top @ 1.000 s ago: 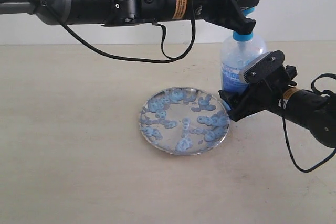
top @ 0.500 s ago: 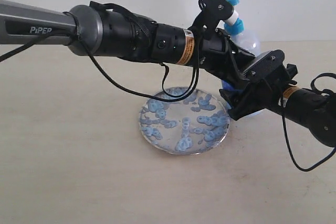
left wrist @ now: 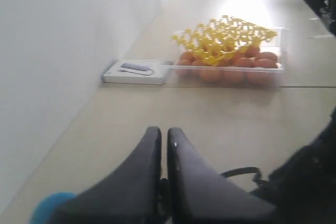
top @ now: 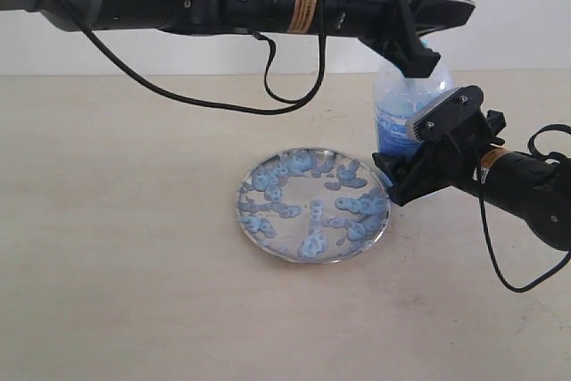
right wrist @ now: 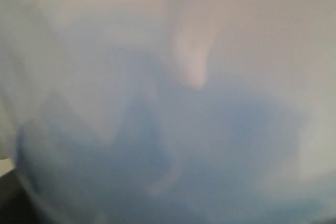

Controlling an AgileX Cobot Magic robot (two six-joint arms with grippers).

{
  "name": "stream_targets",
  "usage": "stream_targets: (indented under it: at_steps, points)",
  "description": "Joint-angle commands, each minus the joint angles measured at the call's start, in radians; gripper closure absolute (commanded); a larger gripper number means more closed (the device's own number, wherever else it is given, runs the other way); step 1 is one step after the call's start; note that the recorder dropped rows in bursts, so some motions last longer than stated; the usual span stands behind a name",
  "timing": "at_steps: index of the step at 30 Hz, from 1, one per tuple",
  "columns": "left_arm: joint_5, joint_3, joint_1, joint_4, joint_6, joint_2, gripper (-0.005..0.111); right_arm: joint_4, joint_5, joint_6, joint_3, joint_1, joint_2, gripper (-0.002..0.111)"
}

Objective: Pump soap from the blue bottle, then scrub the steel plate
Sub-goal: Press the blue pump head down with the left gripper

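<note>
The blue bottle (top: 399,110) stands upright just behind the right rim of the steel plate (top: 287,251). Pale blue soap (top: 297,165) lies in blobs and rings all over the plate. My left gripper (top: 451,20) reaches in from the left and sits shut on top of the bottle's pump, hiding most of the pump head (left wrist: 50,211); its shut fingers (left wrist: 181,166) hold nothing. My right gripper (top: 393,172) is clamped low on the bottle's body. In the right wrist view the bottle (right wrist: 168,129) fills the frame as a blue-white blur and hides the fingers.
The left arm's black cable (top: 268,95) hangs above the table behind the plate. In the left wrist view, farther along the table, stand a clear tray of orange balls under a yellow net (left wrist: 231,51) and a flat white box (left wrist: 134,72) by the wall.
Half a second ago my left arm had dipped in front of the bottle with the pump head showing above it. It is now back up over the pump. Bottle, plate and right gripper stayed put.
</note>
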Motion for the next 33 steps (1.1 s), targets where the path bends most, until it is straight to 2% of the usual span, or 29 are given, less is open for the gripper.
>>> stream_targets:
  at_steps: [1,3,9,26,33]
  points:
    - [0.201,0.004,-0.004,-0.107,0.111,-0.016,0.103,-0.016,0.036,-0.015,0.005,0.0,0.0,0.108]
    - [0.248,0.004,-0.004,-0.102,0.127,-0.01,0.103,-0.016,0.036,-0.015,0.005,0.0,0.0,0.108]
    - [0.263,0.004,-0.004,-0.108,0.184,0.006,0.103,-0.016,0.034,-0.011,0.005,0.0,0.0,0.108]
    - [0.268,0.004,-0.004,-0.099,0.15,0.062,0.103,-0.016,0.034,-0.006,0.005,0.0,0.0,0.108]
    - [0.262,0.055,-0.004,-0.097,0.135,0.067,0.103,-0.018,0.034,-0.01,0.005,0.0,0.0,0.108]
